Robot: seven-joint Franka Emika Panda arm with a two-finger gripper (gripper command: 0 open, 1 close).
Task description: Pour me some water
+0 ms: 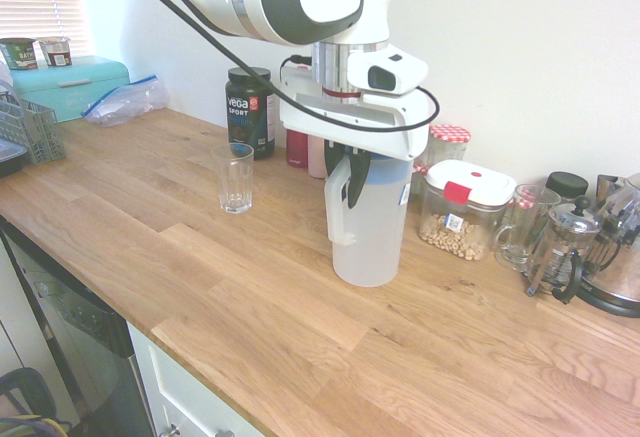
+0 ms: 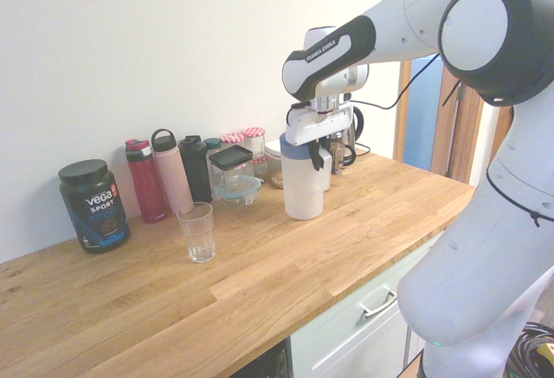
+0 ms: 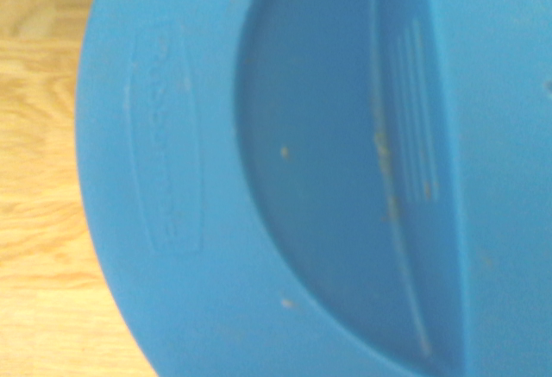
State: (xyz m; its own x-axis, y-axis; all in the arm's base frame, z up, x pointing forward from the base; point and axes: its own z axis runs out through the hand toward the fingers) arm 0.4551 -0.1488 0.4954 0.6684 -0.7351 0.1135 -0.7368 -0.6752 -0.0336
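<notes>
A translucent white water pitcher (image 1: 372, 232) with a blue lid (image 3: 259, 170) stands upright at or just above the wooden counter (image 1: 250, 307). My gripper (image 1: 355, 172) comes down from above and is shut on the pitcher's handle (image 1: 338, 207). In the second exterior view the gripper (image 2: 317, 155) holds the same pitcher (image 2: 301, 189). An empty drinking glass (image 1: 237, 177) stands upright on the counter, well to the pitcher's left and apart from it. The glass (image 2: 197, 233) also shows in the second exterior view. The wrist view is almost filled by the lid.
Against the wall stand a black Vega tub (image 1: 250, 110), several bottles (image 2: 173, 172), jars, a snack container (image 1: 465, 207), a glass mug (image 1: 522, 227), a French press (image 1: 562, 247) and a kettle (image 1: 622, 267). A teal bread bin (image 1: 70, 82) and a dish rack (image 1: 25, 127) are far left.
</notes>
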